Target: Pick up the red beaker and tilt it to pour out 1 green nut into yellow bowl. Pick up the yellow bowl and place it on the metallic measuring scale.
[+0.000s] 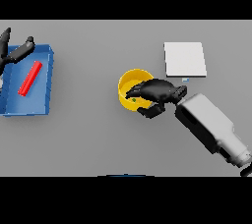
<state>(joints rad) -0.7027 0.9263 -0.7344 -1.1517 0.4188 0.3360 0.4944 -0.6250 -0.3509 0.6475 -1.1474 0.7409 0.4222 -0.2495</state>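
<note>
The right arm is stretched in from the lower right, and the right hand (156,93) is laid over the right rim of the yellow bowl (129,81), fingers curled over the edge into the bowl and thumb set against its outer wall, but the rim is not yet pinched. A green nut (133,100) is seen inside, just beneath the fingertips. The metallic measuring scale (184,59) is placed near, up and right of the bowl on the table (98,134). The red beaker (29,78) is laid flat in the blue tray (44,105), far left, beside the left hand (18,51), whose fingers are held loosely straight. No writing can be read.
</note>
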